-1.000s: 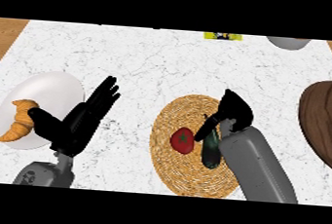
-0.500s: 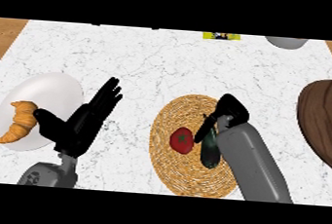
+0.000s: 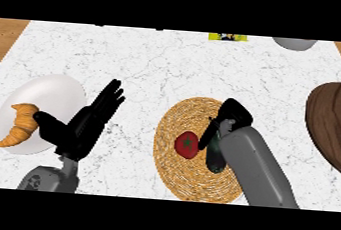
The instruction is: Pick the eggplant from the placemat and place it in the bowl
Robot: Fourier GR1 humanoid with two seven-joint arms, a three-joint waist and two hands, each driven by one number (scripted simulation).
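One round woven placemat (image 3: 178,180) on marbled counter (image 3: 169,67)

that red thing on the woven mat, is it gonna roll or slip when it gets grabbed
The red vegetable looks rounded and smooth, so it may roll if nudged and could slip from a sideways pinch. The woven placemat under it looks ribbed, which should probably slow any rolling. It looks small beside the right hand, so likely light.
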